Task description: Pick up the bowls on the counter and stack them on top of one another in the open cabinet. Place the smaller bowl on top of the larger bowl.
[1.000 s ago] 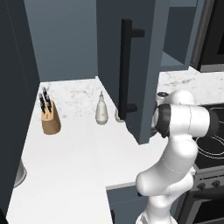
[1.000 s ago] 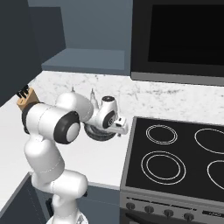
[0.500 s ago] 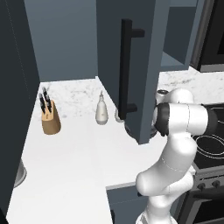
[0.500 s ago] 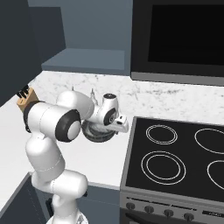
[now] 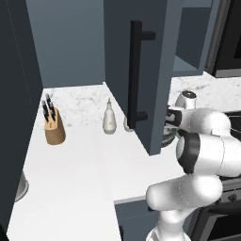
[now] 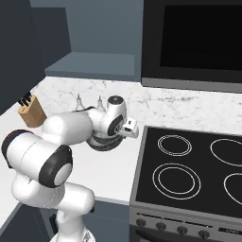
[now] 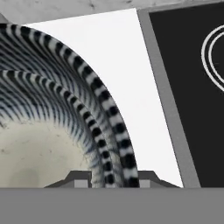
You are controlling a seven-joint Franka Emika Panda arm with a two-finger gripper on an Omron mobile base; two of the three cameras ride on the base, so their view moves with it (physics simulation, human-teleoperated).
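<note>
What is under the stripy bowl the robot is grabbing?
The bowl is just above the white counter, beside the black stove top. The gripper straddles its rim. The counter right beneath the bowl is hidden by the bowl itself.

White rounded arm (image 6: 56,137), dark joints, grey fingers (image 7: 78,178)

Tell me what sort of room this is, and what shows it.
A home kitchen, rendered rather than real. A black stove top with ring marks sits beside a white marble-speckled counter, a knife block stands near the wall, and slate-blue cabinets hang above.
</note>
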